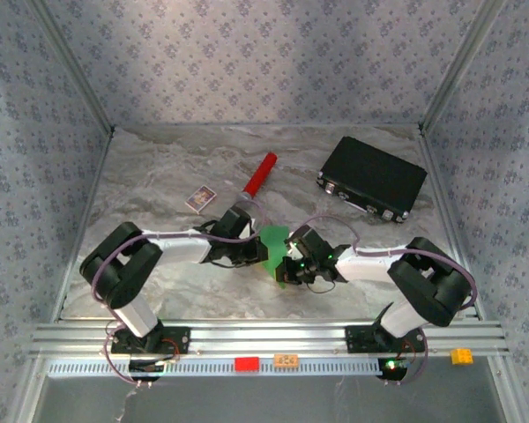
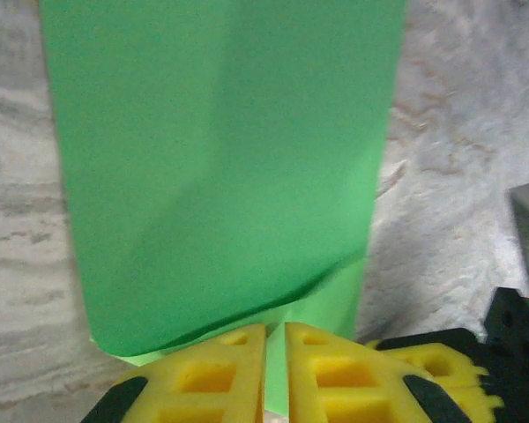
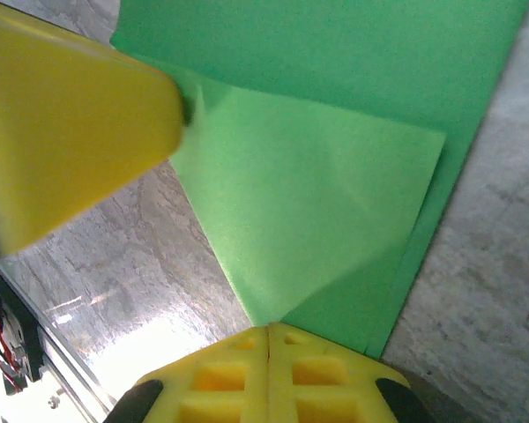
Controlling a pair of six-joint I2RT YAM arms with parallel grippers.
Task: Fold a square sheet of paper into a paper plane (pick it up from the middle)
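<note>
You have the square sheet of paper (image 1: 276, 245) at the middle of the desk (image 1: 159, 167), and it appears to be held by the right arm alone. Neither arm is nearer, though only the right already has an edge.

The left gripper (image 2: 276, 333) has its yellow jaws drawn almost together. Green shows in the sliver between them, so I read it as not yet clamped on the sheet. The right gripper (image 3: 269, 333) has its jaws pressed flush, and the paper runs into the seam, gripped from the opposite side.

From the left jaws the sheet runs straight out ahead as a tall band, longer than it is wide, with its long axis in line with the fingers. From the right jaws it also spreads forward. There a paler triangular flap lies folded over a deeper green layer, and its creases run diagonally away from the jaws.

My judgement is that any next crease depends on that axis. If you lift it now, the sheet will hang from a single pinch and probably flop.

The paper is thin, matte, plain bright green. In the left wrist view it bows softly, with a shallow dent across its face and a curled lower corner, so it will not hold its shape unaided.

The desk is grey and marbled. The red cylinder (image 1: 259, 178), the black case (image 1: 372, 177) and the small printed card (image 1: 199, 199) lie well apart on the far side.
</note>
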